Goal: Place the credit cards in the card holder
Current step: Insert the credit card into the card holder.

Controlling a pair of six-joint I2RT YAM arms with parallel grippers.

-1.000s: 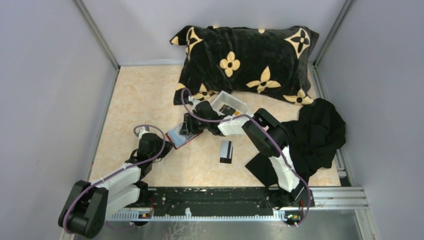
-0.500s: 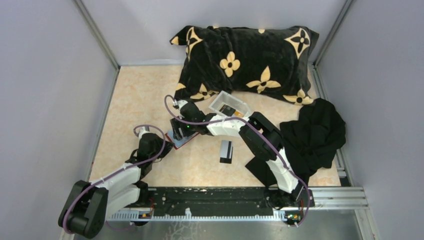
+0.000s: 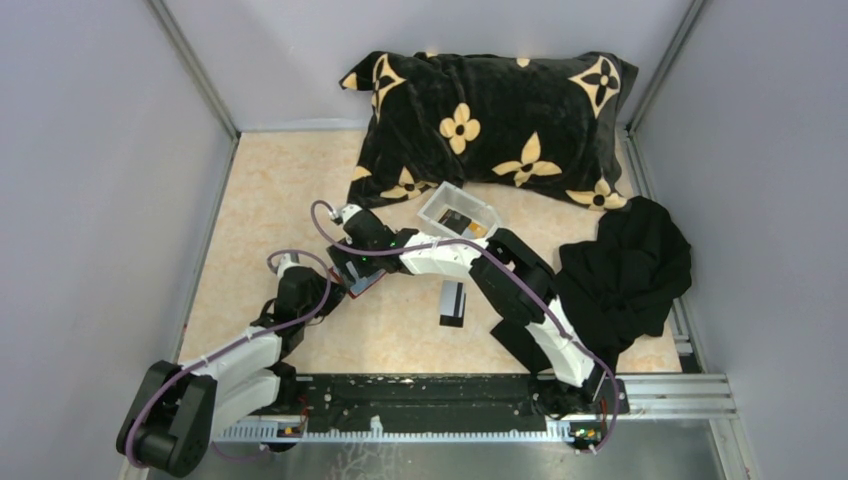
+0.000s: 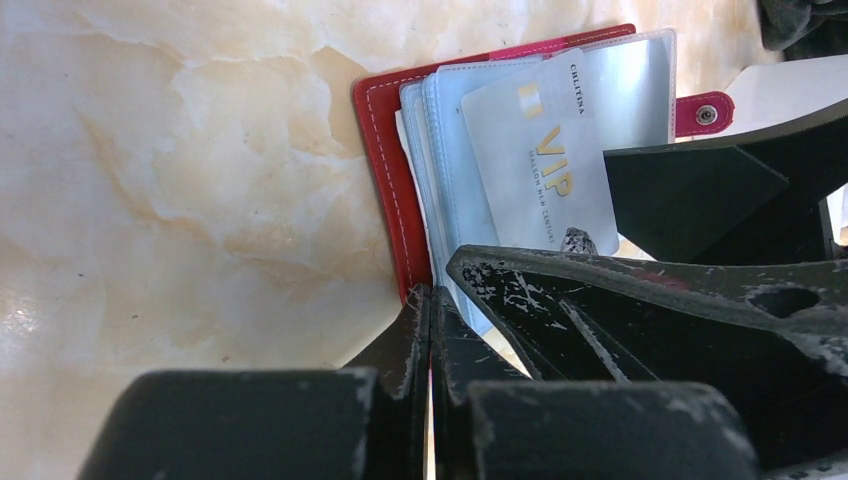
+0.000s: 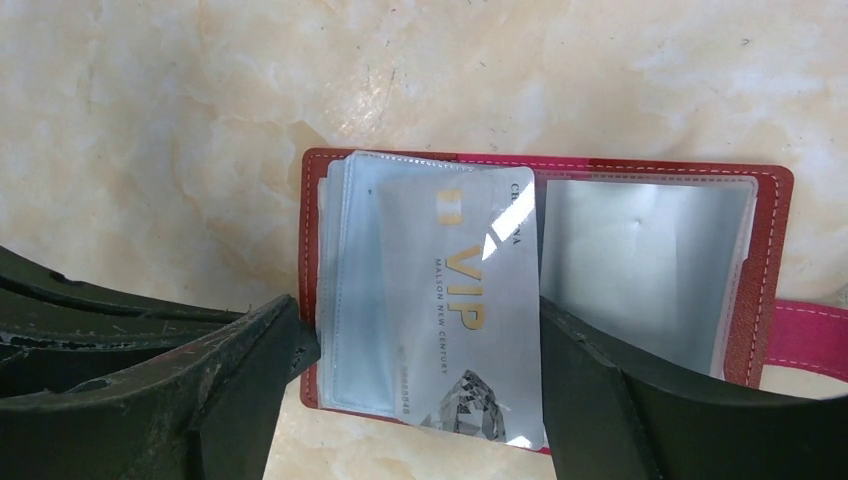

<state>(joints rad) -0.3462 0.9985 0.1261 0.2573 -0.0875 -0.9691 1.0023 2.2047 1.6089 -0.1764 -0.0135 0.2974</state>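
VIP card (image 5: 470, 300) lying loose on the open holder (image 5: 770, 230).
Your left gripper (image 4: 431, 330) is pinched shut on the holder's near edge. Your right gripper (image 5: 430, 335) stands wide open astride the tilted card, gripping nothing. A grey-and-black card (image 3: 452, 303) lies apart on the table (image 3: 280, 200).

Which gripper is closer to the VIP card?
Right. The right gripper, open, straddles the VIP card on the card holder; the left gripper pinches the holder's edge beside it.
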